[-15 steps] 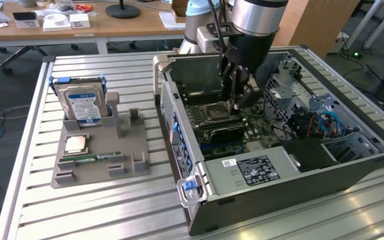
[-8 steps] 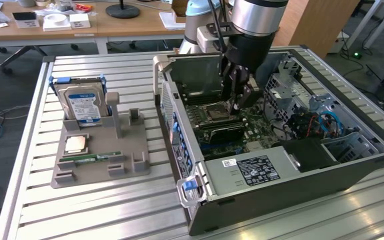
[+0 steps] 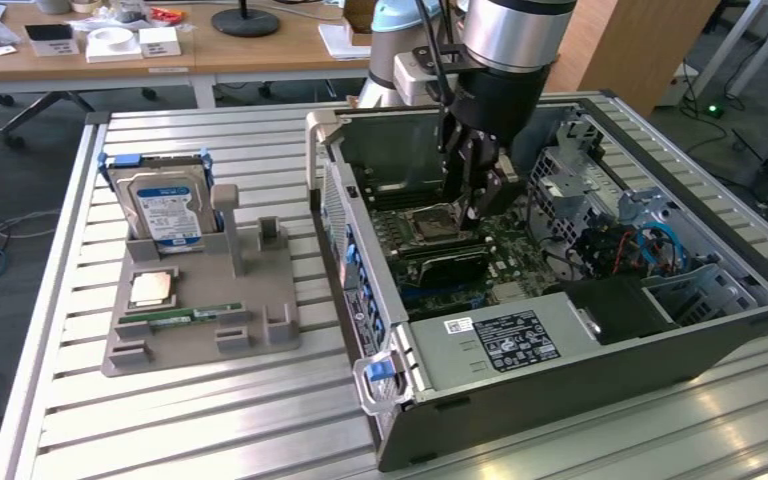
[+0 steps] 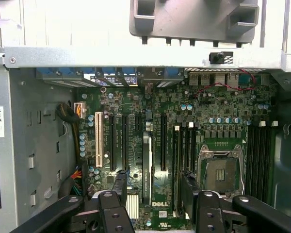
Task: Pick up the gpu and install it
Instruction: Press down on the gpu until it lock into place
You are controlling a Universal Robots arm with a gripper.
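The gpu (image 4: 146, 167) stands on edge in a slot of the motherboard (image 4: 218, 111), seen edge-on as a thin dark card. In the exterior view the gpu (image 3: 446, 264) is a dark flat card low inside the open computer case (image 3: 598, 340). My gripper (image 4: 154, 183) hangs just above it, open, one black finger (image 4: 120, 187) on each side of the card and neither touching it. In the exterior view the gripper (image 3: 472, 208) reaches down into the case over the motherboard's middle.
A grey parts holder (image 3: 271, 335) lies at the exterior view's left of the case, holding a hard drive (image 3: 168, 212), a CPU chip (image 3: 153, 289) and a green RAM stick (image 3: 184, 318). The bare CPU socket (image 4: 222, 170), cables (image 3: 644, 245) and the case walls close in around the gripper.
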